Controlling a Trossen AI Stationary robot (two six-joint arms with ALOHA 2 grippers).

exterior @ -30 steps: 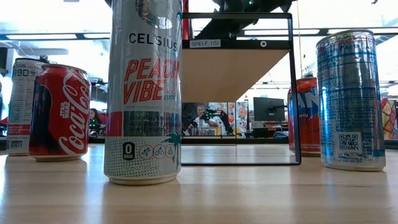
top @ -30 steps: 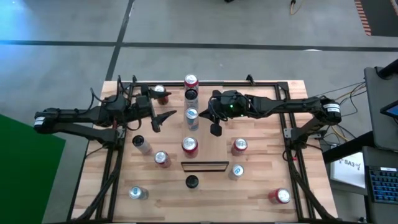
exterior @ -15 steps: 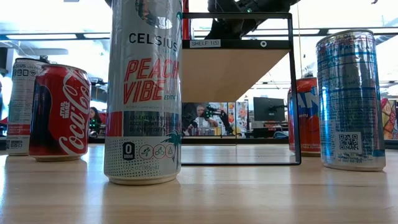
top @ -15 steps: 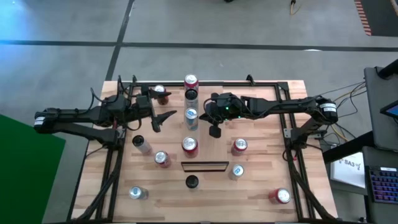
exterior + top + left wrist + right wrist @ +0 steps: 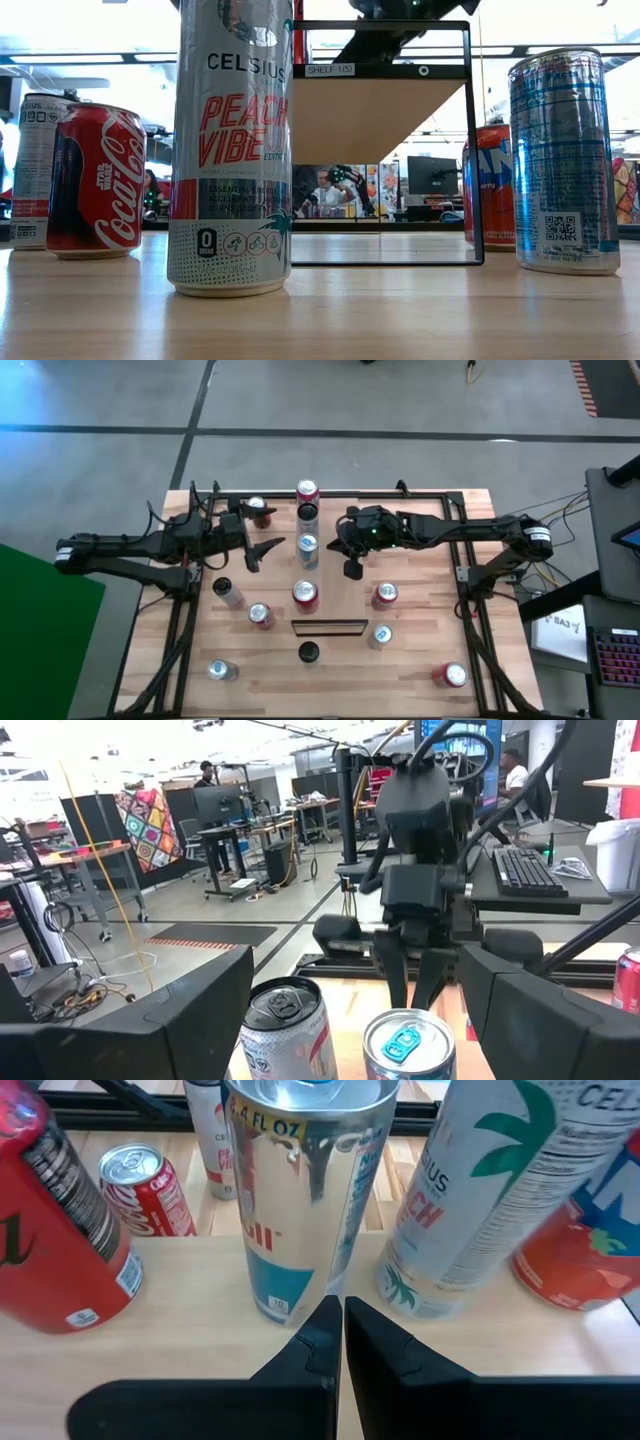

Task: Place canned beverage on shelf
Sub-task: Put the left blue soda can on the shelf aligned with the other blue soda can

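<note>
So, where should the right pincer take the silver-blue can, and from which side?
Take the silver-blue can around the middle of its round wall, coming level from the right arm's side, where the shut right pincer faces it. It stands upright, with a gap on each side for a finger. The white can looks nearer, so open carefully.

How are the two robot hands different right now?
The left tool has its fingers spread open, while the right tool is pinched fully shut. The left tool points across the table toward the row of cans; the right tool points slantwise down and across toward the cans. Both are dark, two-fingered and hold nothing.
</note>
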